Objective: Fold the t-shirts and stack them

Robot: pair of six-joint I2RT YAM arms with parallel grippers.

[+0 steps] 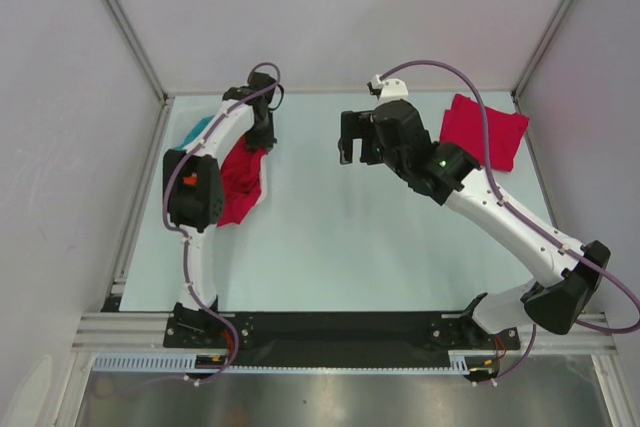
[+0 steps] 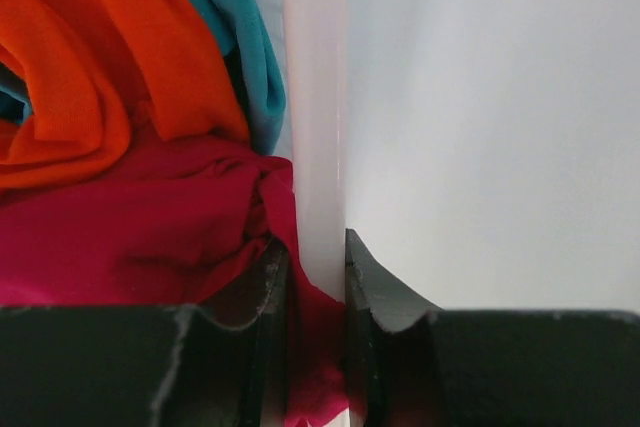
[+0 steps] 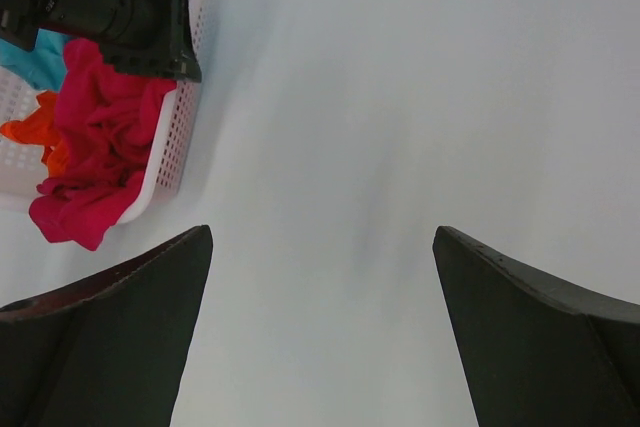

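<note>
Table (image 1: pixel 330 247), basket (image 3: pixel 172 137) half under arm (image 1: pixel 215 147); left hand (image 2: pixel 312 267) pinches t-shirt (image 2: pixel 130 237), right hand (image 3: pixel 322 237) open

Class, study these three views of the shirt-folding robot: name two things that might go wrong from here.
The left gripper pinches the crumpled crimson cloth t-shirt with the white plastic basket's wall seemingly between its fingers; lifting may drag or tip the basket. The orange cloth lies against the crimson shirt and may come out too.

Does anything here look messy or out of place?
Yes: a crimson t-shirt spills crumpled over the rim of the white basket on the left, pinched by the left gripper, unlike the folded t-shirt at the far right.
</note>
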